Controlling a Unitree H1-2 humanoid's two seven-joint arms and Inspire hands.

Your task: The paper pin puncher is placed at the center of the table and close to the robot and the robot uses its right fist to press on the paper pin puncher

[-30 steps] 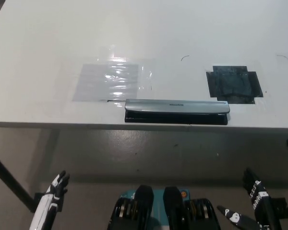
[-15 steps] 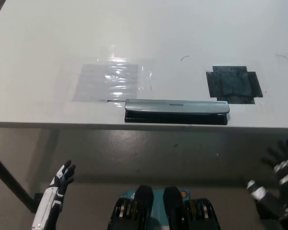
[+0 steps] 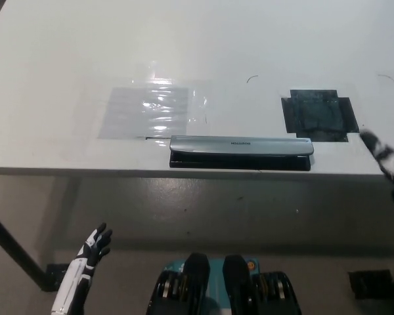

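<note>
I see the white desk point(image 3: 65, 52) filling the upper half of the head view, its near edge running straight across the middle of the picture. Below that edge is grey floor point(image 3: 203, 210), and a dark desk leg point(image 3: 10, 252) slants across the lower left corner.

On the desk, left of centre, lies a clear shiny sheet point(image 3: 148, 111), flat, with glare on it. Toward the right lies a dark square patch point(image 3: 320, 115), also flat on the surface. Two thin curved marks show on the white top, one point(image 3: 252, 78) above the middle and one point(image 3: 386, 78) near the right edge.

The puncher point(image 3: 240, 152) sits at the centre of the desk, right along the near edge and close to me. It lies lengthwise, parallel to the edge, a long silver bar on a black base. Its left end touches the lower right corner of the sheet, and its right end lies just below the patch's lower left corner. Nothing is on it.

My right hand point(image 3: 389, 161) shows at the right edge of the picture, at the height of the desk's near edge, blurred and partly cut off. It is well apart from the puncher's right end. I cannot tell how its fingers are set.

My left hand point(image 3: 92, 249) hangs low at the lower left, over the floor, well below the desk. Its fingers are spread and it holds nothing.
</note>
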